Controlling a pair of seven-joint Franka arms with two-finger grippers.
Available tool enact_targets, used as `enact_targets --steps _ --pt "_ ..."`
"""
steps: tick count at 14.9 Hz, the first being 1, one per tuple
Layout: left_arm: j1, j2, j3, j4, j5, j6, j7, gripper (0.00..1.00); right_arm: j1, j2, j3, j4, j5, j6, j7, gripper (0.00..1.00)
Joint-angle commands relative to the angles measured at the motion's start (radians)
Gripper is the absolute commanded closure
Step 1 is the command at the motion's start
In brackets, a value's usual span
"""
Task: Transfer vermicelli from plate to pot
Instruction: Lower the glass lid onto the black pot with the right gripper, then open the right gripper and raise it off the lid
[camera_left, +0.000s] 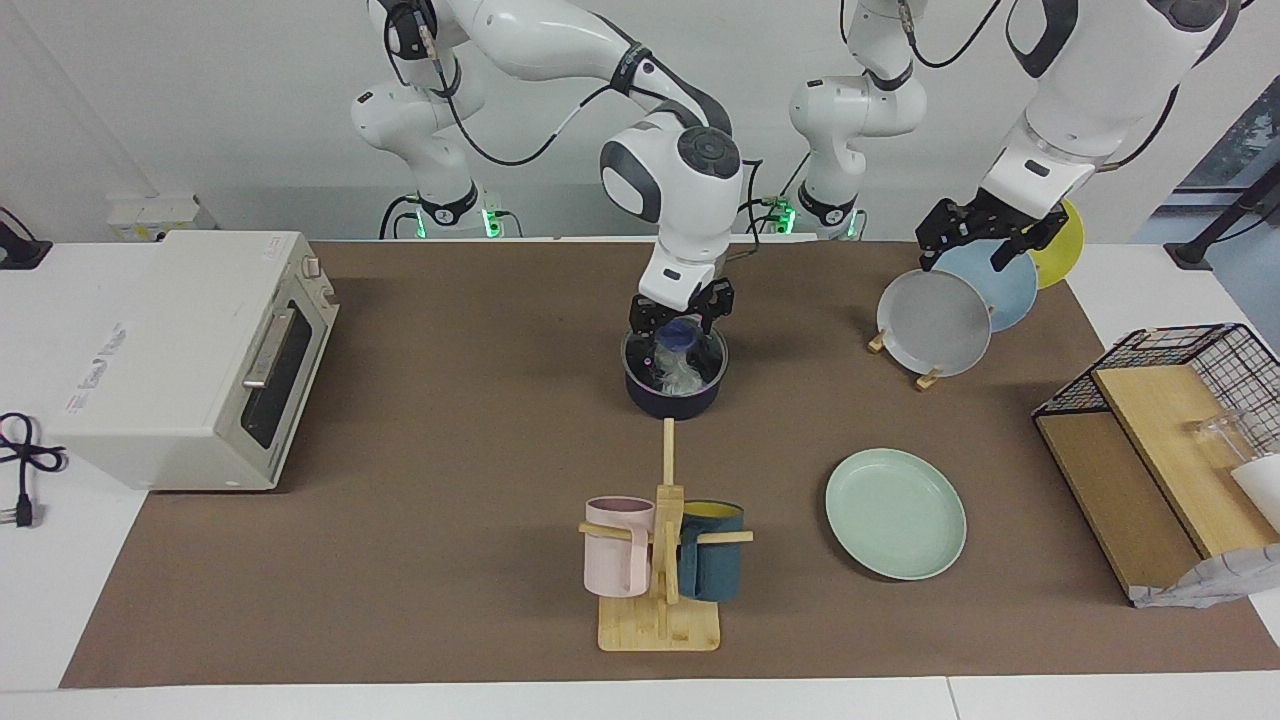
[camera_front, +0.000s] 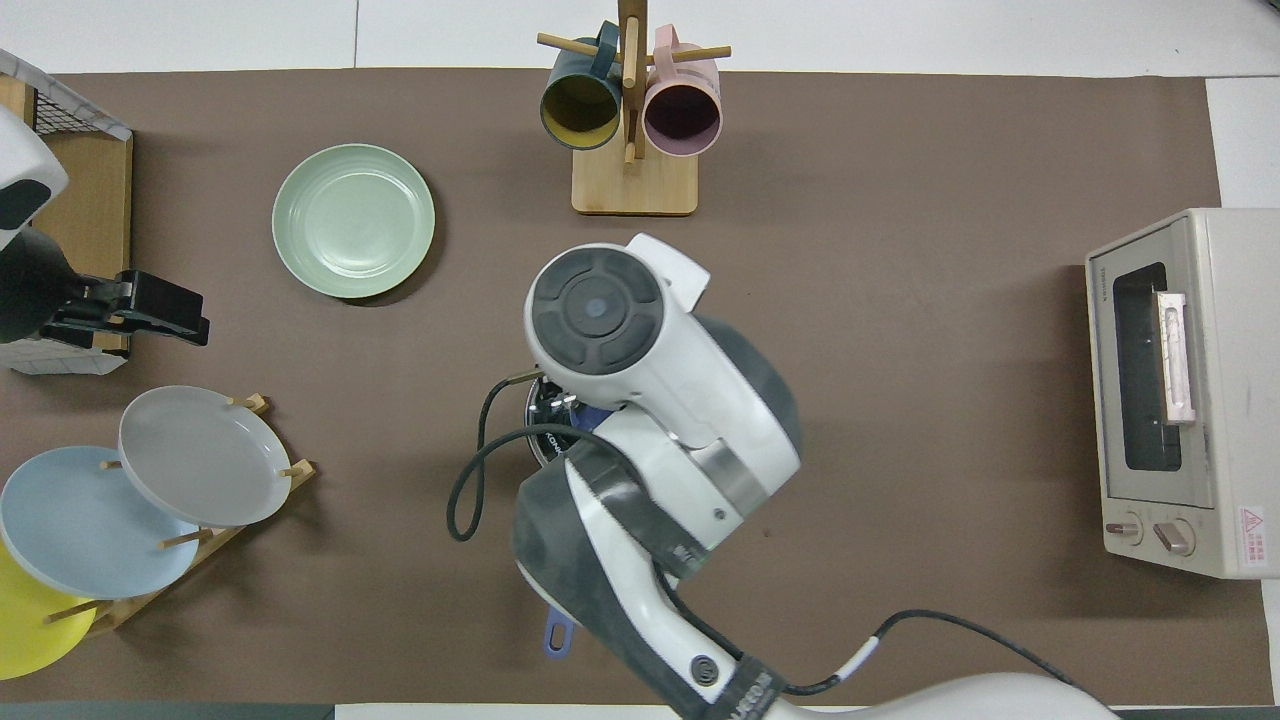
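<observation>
At frame centre, the right tool is low over the pot, where the vermicelli lies; it is open. The mint plate sits bare, lower right. The left tool waits released above the plate rack.

Right pincer low over pot holding vermicelli, bare plate apart, left pincer above plate rack
</observation>
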Motion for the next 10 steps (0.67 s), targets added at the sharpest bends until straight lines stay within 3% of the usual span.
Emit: enact_targets --steps 1,7,10 --pt "-0.001 -0.026 0.008 -0.022 0.024 0.009 -0.003 0.00 -0.115 -0.095 0.009 0.034 -0.002 -0.124 -0.006 0.00" --pt "0.001 -0.026 0.010 -0.023 0.024 0.023 -0.003 0.00 -0.440 -0.227 0.009 0.046 0.004 -0.360 -0.328 0.00" --pt "0.001 -0.026 0.010 -0.023 0.024 0.023 -0.003 0.00 -0.573 -0.253 0.007 0.004 0.001 -0.402 -0.489 0.00"
